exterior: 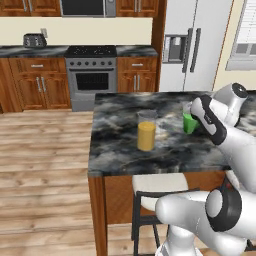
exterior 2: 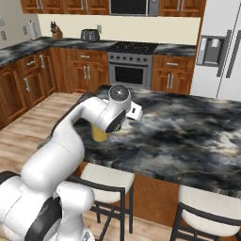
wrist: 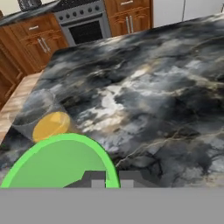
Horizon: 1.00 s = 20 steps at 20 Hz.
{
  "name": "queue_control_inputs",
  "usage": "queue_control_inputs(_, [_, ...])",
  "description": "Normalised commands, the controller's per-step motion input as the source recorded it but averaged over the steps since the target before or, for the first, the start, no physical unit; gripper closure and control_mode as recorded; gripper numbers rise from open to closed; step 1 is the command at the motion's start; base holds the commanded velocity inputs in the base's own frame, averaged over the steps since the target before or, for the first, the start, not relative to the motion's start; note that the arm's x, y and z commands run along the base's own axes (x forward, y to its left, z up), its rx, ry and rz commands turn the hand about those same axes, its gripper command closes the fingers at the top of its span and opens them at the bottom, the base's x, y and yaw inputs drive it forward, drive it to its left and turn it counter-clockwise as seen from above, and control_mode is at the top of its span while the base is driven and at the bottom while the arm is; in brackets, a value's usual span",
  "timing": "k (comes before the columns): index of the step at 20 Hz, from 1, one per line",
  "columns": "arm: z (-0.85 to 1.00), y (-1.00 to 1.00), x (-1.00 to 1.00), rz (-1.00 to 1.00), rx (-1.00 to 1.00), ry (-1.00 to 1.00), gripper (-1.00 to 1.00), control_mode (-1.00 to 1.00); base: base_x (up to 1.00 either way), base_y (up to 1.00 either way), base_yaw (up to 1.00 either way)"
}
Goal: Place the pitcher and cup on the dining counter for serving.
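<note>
Presently, the gripper (wrist: 112,178) has its two dark fingertips drawn close together on the rim of the cup (wrist: 61,162), which it grips. In the hand view the green rim curves up past the fingertips and the cup's open mouth takes up the lower left. In the left base view the cup (exterior: 189,123) shows as a small green tumbler directly beside the dark hand, over the right half of the bench (exterior: 120,145). Whether its base rests on the stone or is just above it cannot be told.

The pitcher (exterior: 146,131) stands upright on the same dark marbled bench top, to the left of the cup and apart from it, nearer the stool-side edge. Its lower body is yellow-orange and its upper part is clear. From the hand view the pitcher (wrist: 46,119) lies just beyond the cup's rim, with the orange seen through the clear wall. In the right base view the arm's forearm covers most of the pitcher (exterior 2: 99,133); a strip of orange shows beneath it.

The bench has a reddish-brown wood base. A white-seated stool (exterior: 156,189) stands against its near side in the left base view. Beyond the bench are a steel oven range (exterior: 91,75), wood cabinets, a toaster (exterior: 34,40) on the far worktop and a grey refrigerator (exterior: 192,45) at the right.
</note>
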Motion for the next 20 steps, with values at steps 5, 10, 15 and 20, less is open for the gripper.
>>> queue_control_inputs(5, [-0.55, -0.17, 0.54, -0.02, 0.00, 0.09, 1.00, -1.00, 0.00, 0.00, 0.00])
queue_control_inputs(10, [-0.49, -0.12, 0.44, 0.00, 0.00, 0.04, 1.00, -1.00, 0.00, 0.00, 0.00])
queue_control_inputs(15, [-0.41, -0.19, 0.26, 0.00, 0.05, 0.00, 1.00, -1.00, 0.00, 0.00, 0.00])
queue_control_inputs(20, [-0.43, -0.10, 0.21, 0.00, 0.05, 0.00, 1.00, -1.00, 0.00, 0.00, 0.00])
